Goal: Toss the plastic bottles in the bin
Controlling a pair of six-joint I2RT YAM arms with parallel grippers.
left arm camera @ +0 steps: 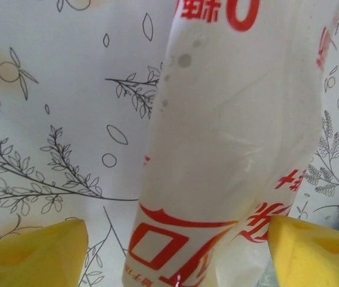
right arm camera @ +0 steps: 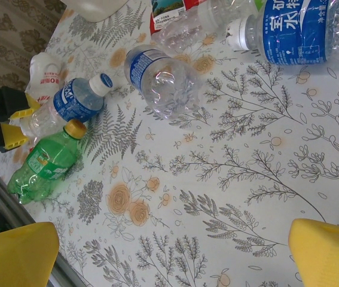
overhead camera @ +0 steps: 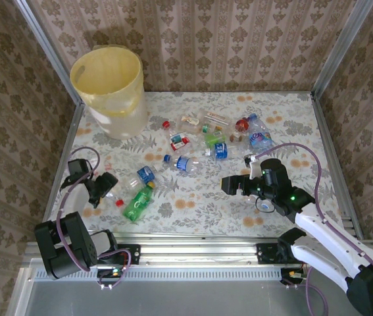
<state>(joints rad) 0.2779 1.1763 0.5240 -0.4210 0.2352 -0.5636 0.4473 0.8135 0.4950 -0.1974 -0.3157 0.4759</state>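
Near left: finds the left gripper (left arm camera: 178, 239) partly open astride a crushed white-labelled bottle (left arm camera: 229, 149) with red print; right pad (left arm camera: 312, 251) at its edge, left pad (left arm camera: 37, 251) apart from it (bottle not yet pinched). Near right: sees the right gripper (right arm camera: 172, 257) wide open over bare tablecloth (right arm camera: 217, 197), holding nothing. Just beyond: notes a green bottle (overhead camera: 138, 203) and a blue-labelled bottle (overhead camera: 146, 174) lying flat. Mid-table: logs the other plastic bottles (overhead camera: 212, 138) scattered loose. Far left corner: places the bin (overhead camera: 117, 115) upright, apart from them
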